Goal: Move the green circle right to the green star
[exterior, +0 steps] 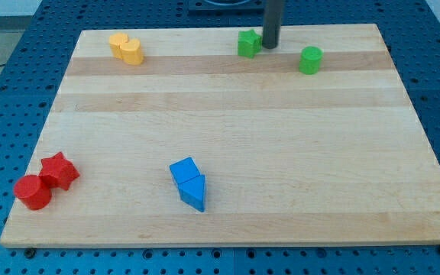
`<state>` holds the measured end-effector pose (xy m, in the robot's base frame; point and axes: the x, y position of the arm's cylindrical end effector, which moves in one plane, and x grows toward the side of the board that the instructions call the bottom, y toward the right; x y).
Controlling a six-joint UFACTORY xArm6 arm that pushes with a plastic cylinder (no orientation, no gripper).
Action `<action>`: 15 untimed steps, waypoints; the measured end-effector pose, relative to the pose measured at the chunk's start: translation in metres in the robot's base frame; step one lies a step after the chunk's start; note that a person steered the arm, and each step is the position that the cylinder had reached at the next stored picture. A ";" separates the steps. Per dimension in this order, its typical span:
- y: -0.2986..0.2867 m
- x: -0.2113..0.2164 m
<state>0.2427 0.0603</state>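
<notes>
Green circle (309,59) sits near the board's (228,153) top edge, toward the top-right corner, standing apart from everything else. Green star (248,43) is to its left, also by the top edge, approx mid-board. My tip (270,46) is just beside the star's right side, between star & circle, closer to the star; can't tell if touching. No jaws on this rig, just a rod. Yellow blocks (127,48), two touching, near top-left corner. Red circle (33,192) & red star (59,171) touch near bottom-left corner. Two blue blocks (189,183), touching, near bottom edge, left of centre.
</notes>
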 end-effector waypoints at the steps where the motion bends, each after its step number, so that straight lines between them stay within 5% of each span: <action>1: 0.023 0.016; 6: -0.005 0.024; 9: -0.014 0.126; 10: 0.061 0.129; 12: 0.083 0.058; 15: 0.113 0.044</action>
<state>0.2866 0.1730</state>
